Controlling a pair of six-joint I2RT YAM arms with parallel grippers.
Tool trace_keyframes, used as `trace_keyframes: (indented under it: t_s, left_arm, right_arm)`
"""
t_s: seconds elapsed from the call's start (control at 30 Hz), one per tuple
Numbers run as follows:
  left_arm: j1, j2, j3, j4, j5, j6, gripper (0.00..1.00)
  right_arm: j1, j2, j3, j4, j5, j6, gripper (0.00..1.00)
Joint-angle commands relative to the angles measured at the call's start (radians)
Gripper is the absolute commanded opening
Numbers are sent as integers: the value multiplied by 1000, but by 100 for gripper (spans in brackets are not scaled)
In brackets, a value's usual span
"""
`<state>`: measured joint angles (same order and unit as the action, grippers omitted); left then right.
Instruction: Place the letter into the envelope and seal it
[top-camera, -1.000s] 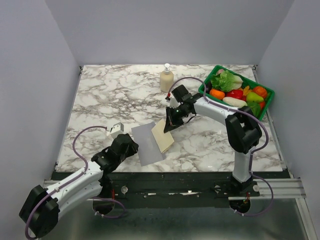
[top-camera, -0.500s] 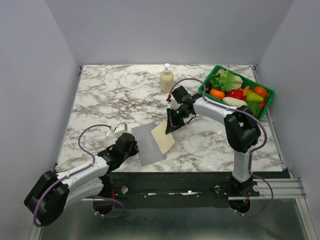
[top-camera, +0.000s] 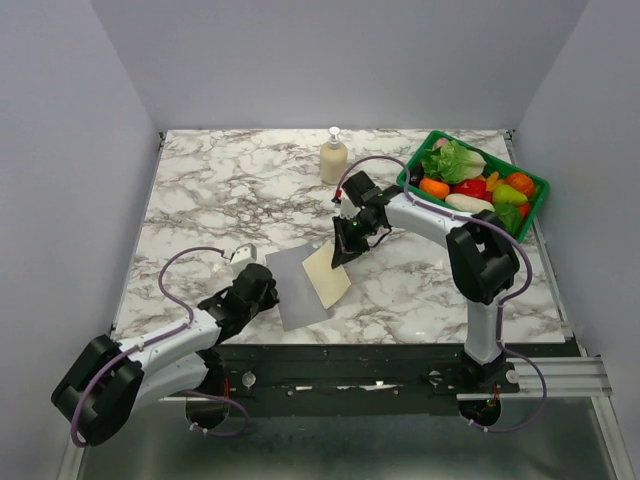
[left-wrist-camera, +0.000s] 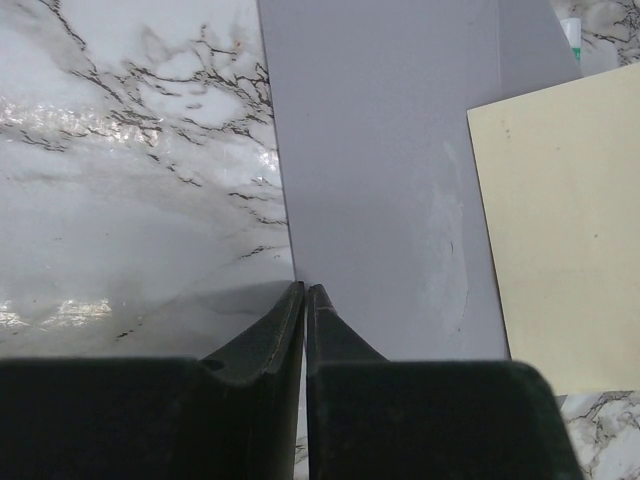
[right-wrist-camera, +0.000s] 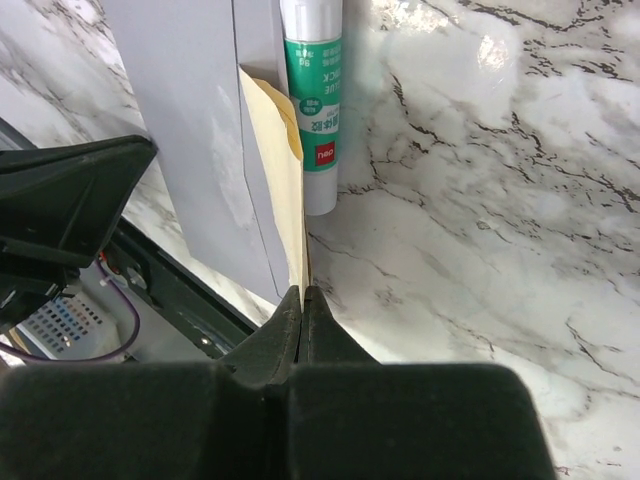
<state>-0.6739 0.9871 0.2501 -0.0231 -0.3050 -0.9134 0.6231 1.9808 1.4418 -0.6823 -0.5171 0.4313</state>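
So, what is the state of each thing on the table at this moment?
letter: tilted up, edge pinched by right gripper, not inside.
envelope: flat, edge pinched by left gripper.
glue stick: lying down.
pump bottle: upright.
green basket: full of vegetables.

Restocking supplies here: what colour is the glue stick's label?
Mostly green, on the white glue stick; clearest in the right wrist view.

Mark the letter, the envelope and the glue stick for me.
letter (left-wrist-camera: 560, 230): left wrist view, sheet's middle.
envelope (left-wrist-camera: 380, 170): left wrist view, bare grey face.
glue stick (right-wrist-camera: 312, 100): right wrist view, green label.
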Motion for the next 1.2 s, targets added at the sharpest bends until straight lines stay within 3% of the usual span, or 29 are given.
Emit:
trace_keyframes:
  t_s: [0.0, 0.57, 1.17]
  left_arm:
    - [5, 19, 9, -23, -28, 1, 13]
    - [7, 54, 26, -21, -29, 7, 13]
    - [5, 62, 28, -24, -25, 10, 11]
  right_arm:
    - [7, 29, 31, -26, 2, -22, 1]
    - [9, 36, 32, -19, -40, -62, 1]
    - [9, 30, -27, 128, -106, -131, 1]
